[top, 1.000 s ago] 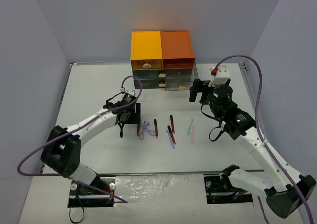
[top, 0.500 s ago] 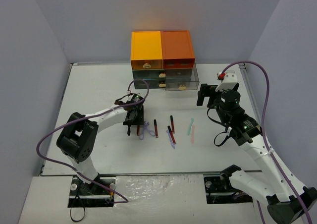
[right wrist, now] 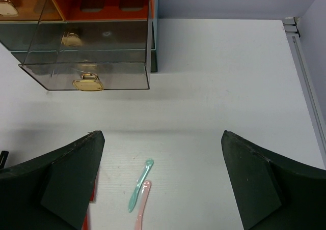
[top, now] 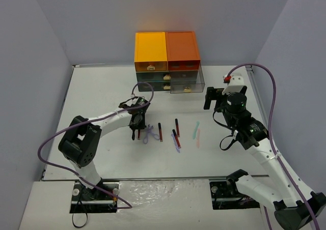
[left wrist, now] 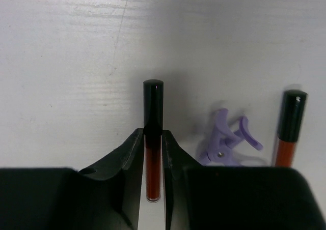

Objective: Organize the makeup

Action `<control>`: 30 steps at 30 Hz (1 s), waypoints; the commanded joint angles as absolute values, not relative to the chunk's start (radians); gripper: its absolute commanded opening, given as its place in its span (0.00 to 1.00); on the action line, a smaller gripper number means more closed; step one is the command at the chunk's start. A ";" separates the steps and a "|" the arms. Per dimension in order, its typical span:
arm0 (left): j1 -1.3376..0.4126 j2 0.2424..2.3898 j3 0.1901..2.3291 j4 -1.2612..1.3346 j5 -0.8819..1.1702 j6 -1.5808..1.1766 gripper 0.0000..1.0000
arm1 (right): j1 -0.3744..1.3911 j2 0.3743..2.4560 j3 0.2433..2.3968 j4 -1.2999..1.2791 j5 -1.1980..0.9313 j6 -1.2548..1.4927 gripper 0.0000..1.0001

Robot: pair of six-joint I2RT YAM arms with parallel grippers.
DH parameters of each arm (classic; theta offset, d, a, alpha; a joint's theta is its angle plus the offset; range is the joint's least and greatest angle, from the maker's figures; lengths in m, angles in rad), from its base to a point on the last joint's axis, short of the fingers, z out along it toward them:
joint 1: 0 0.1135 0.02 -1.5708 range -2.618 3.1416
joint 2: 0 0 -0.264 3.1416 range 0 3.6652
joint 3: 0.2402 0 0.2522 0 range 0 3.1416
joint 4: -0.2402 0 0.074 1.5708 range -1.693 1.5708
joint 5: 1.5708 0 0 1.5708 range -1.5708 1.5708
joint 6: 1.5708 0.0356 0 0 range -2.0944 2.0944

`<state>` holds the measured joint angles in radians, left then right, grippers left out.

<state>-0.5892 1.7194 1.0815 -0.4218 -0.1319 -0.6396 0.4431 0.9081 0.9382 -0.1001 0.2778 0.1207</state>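
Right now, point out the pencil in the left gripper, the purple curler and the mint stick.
Red-black pencil (left wrist: 153, 146): left wrist view, red barrel below cap.
Purple curler (left wrist: 227, 142): left wrist view, near the hinge.
Mint stick (right wrist: 139, 187): right wrist view, mid-shaft.

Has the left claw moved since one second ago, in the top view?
Yes. The left claw shifted rightward, toward the purple curler, which lies unmoved, and is now shut on the leftmost red-black pencil.
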 commanded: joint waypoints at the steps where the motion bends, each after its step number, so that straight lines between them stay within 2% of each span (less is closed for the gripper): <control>1: -0.596 1.522 1.244 -0.414 -0.072 -0.660 0.00 | 0.428 0.900 0.960 -0.051 0.323 0.091 1.00; 5: -0.604 1.483 1.434 -0.344 -0.005 -0.686 0.00 | 0.426 0.882 0.959 -0.051 0.326 0.090 1.00; 9: -0.610 1.529 1.616 -0.238 0.083 -0.726 0.00 | 0.423 0.866 0.962 -0.051 0.319 0.086 1.00; 19: -0.610 1.905 2.060 -0.160 0.163 -0.777 0.02 | 0.423 0.826 0.952 -0.059 0.291 0.077 1.00; 21: -0.612 1.972 2.137 -0.180 0.176 -0.786 0.10 | 0.422 0.815 0.950 -0.065 0.293 0.077 1.00; 24: -0.613 2.023 2.193 -0.199 0.177 -0.791 0.27 | 0.422 0.800 0.945 -0.073 0.295 0.074 1.00; 28: -0.612 2.025 2.223 -0.230 0.145 -0.748 0.65 | 0.422 0.784 0.936 -0.085 0.301 0.061 1.00; 30: -0.616 1.994 2.230 -0.254 0.126 -0.715 0.76 | 0.422 0.781 0.929 -0.086 0.305 0.056 1.00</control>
<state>-0.6079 2.1268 2.1227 -0.2694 0.1532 -0.7673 0.4259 0.7934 0.9354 -0.1247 0.2916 0.0803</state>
